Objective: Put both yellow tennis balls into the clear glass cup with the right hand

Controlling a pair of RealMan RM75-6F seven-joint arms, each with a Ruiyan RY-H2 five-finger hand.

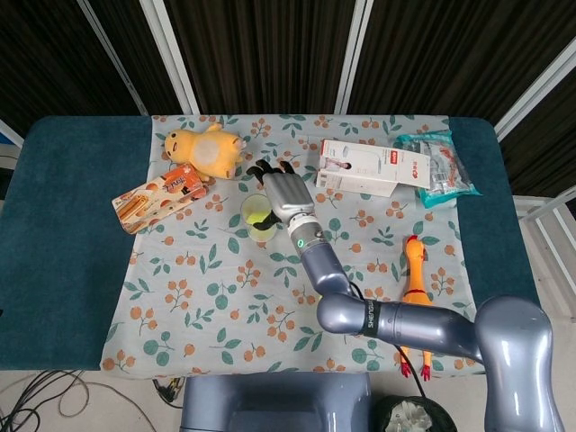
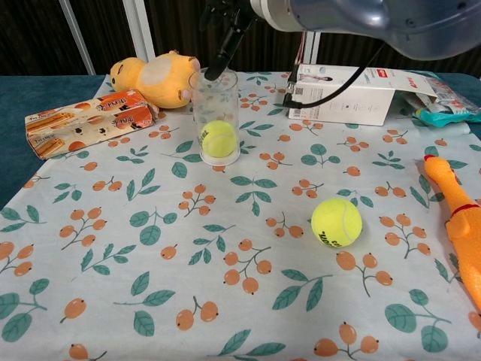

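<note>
- First tennis ball (image 2: pixel 219 139) sits at the bottom of the glass cup (image 2: pixel 216 114).
- Right hand (image 1: pixel 283 191) hovers just above the cup rim, fingers spread, holding nothing, so the drop looks done.
- Second tennis ball (image 2: pixel 336 222) lies on the tablecloth (image 2: pixel 150 256), well apart from the cup toward the rubber chicken (image 2: pixel 457 218); likely next pick.
- Left hand not visible.

R arm reaches from lower right to frame center; right hand (image 1: pixel 283 191) empty, fingers (image 2: pixel 222 54) spread, pointing forward.
</note>
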